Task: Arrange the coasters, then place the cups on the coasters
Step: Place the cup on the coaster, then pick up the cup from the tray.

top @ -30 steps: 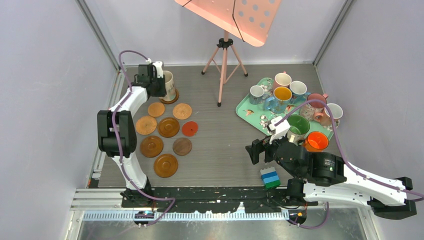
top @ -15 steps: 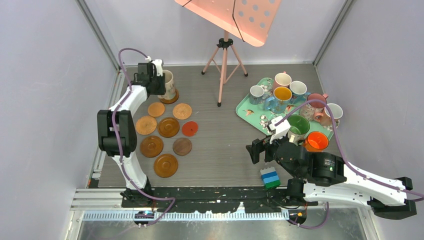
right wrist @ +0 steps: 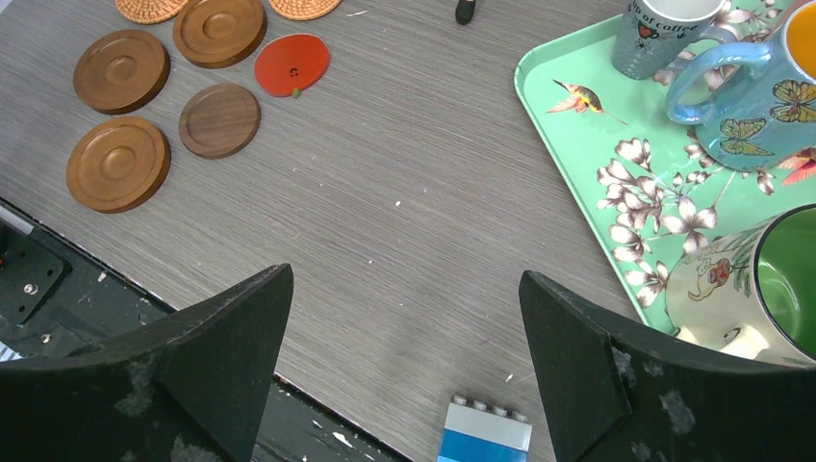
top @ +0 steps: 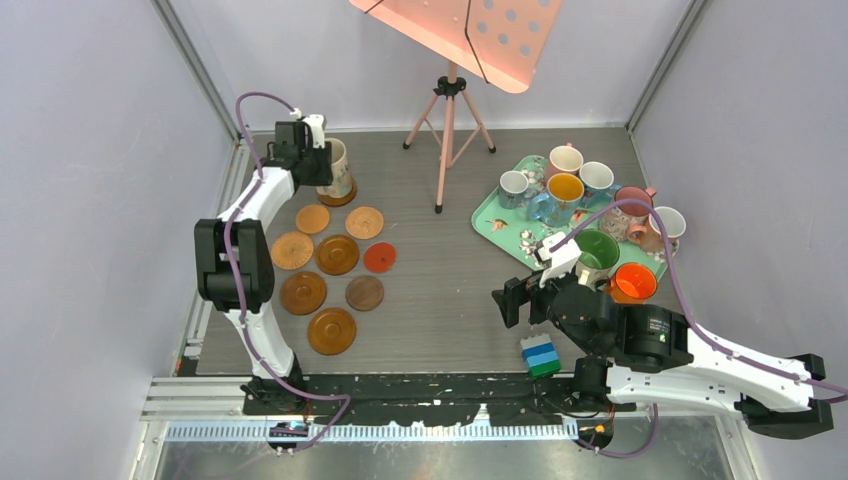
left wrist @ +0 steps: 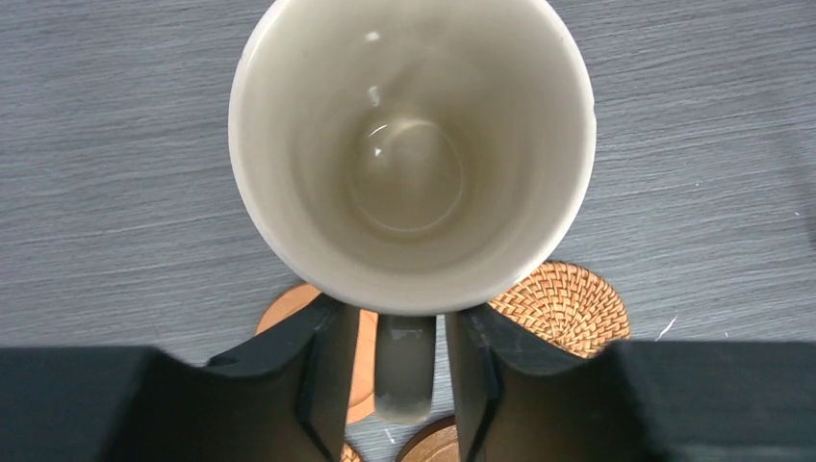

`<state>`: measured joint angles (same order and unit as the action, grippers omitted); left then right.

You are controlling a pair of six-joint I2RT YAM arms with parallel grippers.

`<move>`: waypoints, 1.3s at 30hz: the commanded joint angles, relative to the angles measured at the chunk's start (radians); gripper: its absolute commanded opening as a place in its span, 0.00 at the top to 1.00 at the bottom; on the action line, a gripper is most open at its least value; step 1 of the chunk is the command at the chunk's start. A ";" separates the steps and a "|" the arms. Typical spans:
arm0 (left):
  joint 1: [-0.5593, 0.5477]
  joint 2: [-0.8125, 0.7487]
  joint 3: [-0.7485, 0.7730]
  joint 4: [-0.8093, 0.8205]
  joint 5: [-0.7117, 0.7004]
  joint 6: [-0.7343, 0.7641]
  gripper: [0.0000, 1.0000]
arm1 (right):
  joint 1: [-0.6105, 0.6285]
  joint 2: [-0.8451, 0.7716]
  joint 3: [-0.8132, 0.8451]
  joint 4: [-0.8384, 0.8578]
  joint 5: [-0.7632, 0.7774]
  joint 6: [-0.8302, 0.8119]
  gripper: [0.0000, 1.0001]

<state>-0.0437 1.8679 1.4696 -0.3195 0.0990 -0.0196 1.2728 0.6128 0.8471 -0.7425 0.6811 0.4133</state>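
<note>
Cups point(top: 565, 187) on green tray point(top: 497, 215), one cream cup point(top: 338, 170) on far coaster point(top: 345, 198).
The right gripper point(right wrist: 404, 318) hangs wide apart and empty near the tray. Eight coasters point(top: 337, 254) lie bare. The left gripper point(left wrist: 404, 332) has its fingers a little apart around the cup's handle point(left wrist: 404, 385), not pinching. If it pulls away sideways, a finger may hook the handle and tip the cup.

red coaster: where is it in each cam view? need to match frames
Top external: red coaster at the right edge of the coaster cluster, left of centre.
Left wrist: not in it.
Right wrist: red coaster at upper left.
Shared landmark: dark plain coaster right beside it.
</note>
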 commanded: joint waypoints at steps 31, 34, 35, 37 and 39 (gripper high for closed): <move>-0.133 -0.888 -0.282 -0.421 0.054 -0.162 0.01 | -0.303 0.265 0.079 0.052 -0.033 -0.048 0.04; -0.152 -0.979 -0.359 -0.451 0.077 -0.170 0.01 | -0.439 0.327 0.075 0.127 -0.099 -0.097 0.02; -0.153 -1.015 -0.388 -0.458 0.077 -0.167 0.01 | -0.466 0.340 0.075 0.146 -0.108 -0.115 0.04; -0.153 -1.082 -0.441 -0.471 0.054 -0.149 0.01 | -0.538 0.378 0.076 0.212 -0.128 -0.141 0.14; -0.153 -1.146 -0.505 -0.473 0.018 -0.140 0.01 | -0.592 0.443 0.079 0.293 -0.157 -0.186 0.25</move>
<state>-0.1944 0.8139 1.0454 -0.7490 0.1547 -0.1757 0.7578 0.9852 0.8829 -0.6304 0.5930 0.3279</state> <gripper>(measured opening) 0.993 0.809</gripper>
